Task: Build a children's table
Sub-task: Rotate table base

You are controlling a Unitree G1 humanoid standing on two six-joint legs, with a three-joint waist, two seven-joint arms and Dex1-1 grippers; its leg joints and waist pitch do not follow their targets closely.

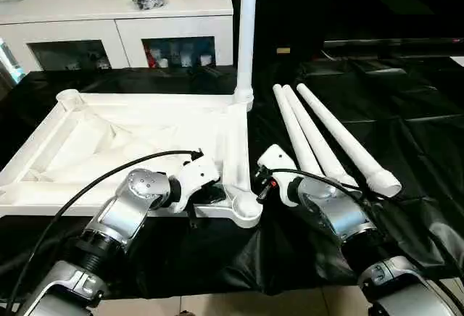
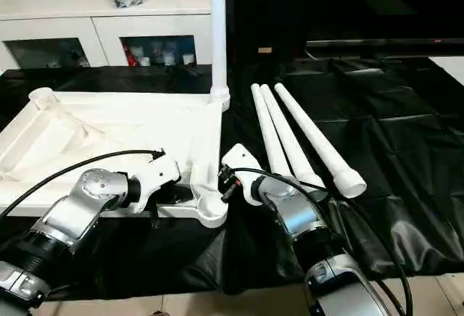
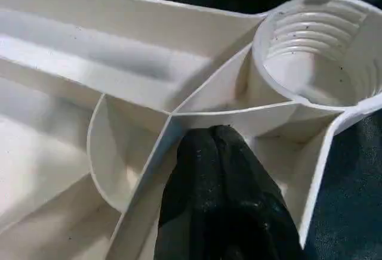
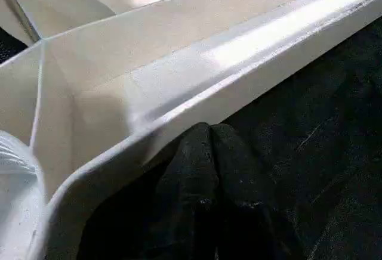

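- Left gripper [image 3: 224, 152]: fingers pressed together, nothing between them. Tips sit inside the ribbed underside of the table top [image 1: 109, 142], against a thin rib just beside the near corner socket [image 3: 319, 51].
- Socket is threaded inside and empty; no leg in it yet.
- Right gripper [image 4: 209, 146]: fingers also together, holding nothing. Tips rest on the black sheet [image 1: 406, 113], right up against the outer wall of the top's rim [image 4: 197, 75], near that same corner. Cannot tell whether they touch the rim.
- Seen from the head, both grippers flank the near corner socket [image 1: 246, 207], left one over the top, right one [image 1: 262, 185] outside it.
- Table top lies upside down on the desk, toward the left half, ribs facing up.
- One leg [image 1: 246, 33] stands upright in the far socket on the side nearest the desk's middle. Looks seated; how tight is not visible.
- Far left socket [image 1: 70, 98] is open and empty. Fourth corner lies past the picture edge; unknown.
- Three loose legs [image 1: 319, 138] lie side by side on the sheet just right of the top, wide ends toward the near edge of the desk.
- White cabinet [image 1: 116, 11] stands behind the far edge.
- Judgement: roughly a quarter through. One leg in, three to fit, then turning the table upright. Near corner socket seems the next target.
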